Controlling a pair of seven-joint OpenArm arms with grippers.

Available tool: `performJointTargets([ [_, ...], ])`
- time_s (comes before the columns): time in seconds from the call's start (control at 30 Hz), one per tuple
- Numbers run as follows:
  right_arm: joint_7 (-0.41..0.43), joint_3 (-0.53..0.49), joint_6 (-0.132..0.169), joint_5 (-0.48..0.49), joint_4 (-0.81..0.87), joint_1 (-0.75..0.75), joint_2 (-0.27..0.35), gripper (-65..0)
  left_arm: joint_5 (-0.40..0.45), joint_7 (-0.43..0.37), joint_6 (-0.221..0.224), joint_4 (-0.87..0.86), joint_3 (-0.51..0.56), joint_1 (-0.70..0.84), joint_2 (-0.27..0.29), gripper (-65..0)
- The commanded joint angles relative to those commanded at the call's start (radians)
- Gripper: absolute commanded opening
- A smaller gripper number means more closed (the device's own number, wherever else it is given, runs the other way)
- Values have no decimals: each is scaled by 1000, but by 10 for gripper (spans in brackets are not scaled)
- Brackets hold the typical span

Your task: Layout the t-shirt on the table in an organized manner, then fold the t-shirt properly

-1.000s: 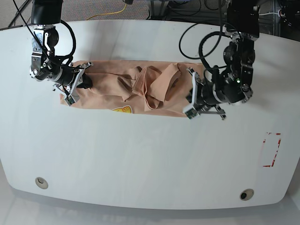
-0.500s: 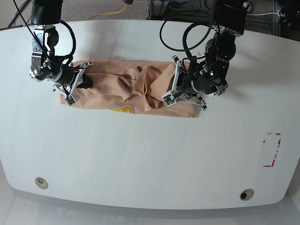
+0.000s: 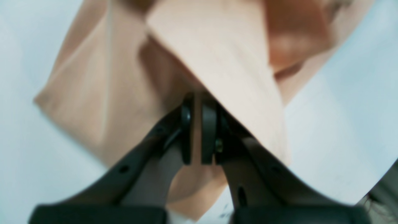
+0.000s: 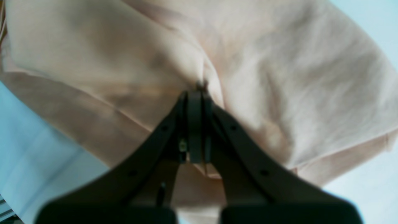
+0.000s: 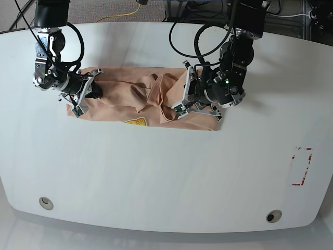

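Peach fabric of the t-shirt (image 5: 130,99) lies bunched in a long band across the far half of the white counter (image 5: 156,177), its yellow print (image 5: 136,123) peeking out at the near edge, too small to read. Left gripper (image 3: 196,130) has its fingers nearly together, pinching a fold of cloth near the band's right end. Right gripper (image 4: 195,124) is pressed together on fabric at the band's left end. No legible writing shows anywhere. Red tape rectangle (image 5: 301,166) marks the counter well apart from the shirt.
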Motion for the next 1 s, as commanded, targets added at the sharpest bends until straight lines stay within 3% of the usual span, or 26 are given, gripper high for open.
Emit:
performJointTargets([
  [0.2,0,0,0,2,2,0,0,-645,0,-2,0,-5,109,-35,41,-631],
  [0.5,0,0,0,0,2,0,0,-645,0,-3,0,-14,175,-87,114,-629],
  [0.77,-2,0,0,2,2,0,0,-645,5,-3,0,11,157,-126,103,-632],
  [1.0,-2,0,0,3,2,0,0,-645,6,-2,0,78,64,-127,17,-632],
])
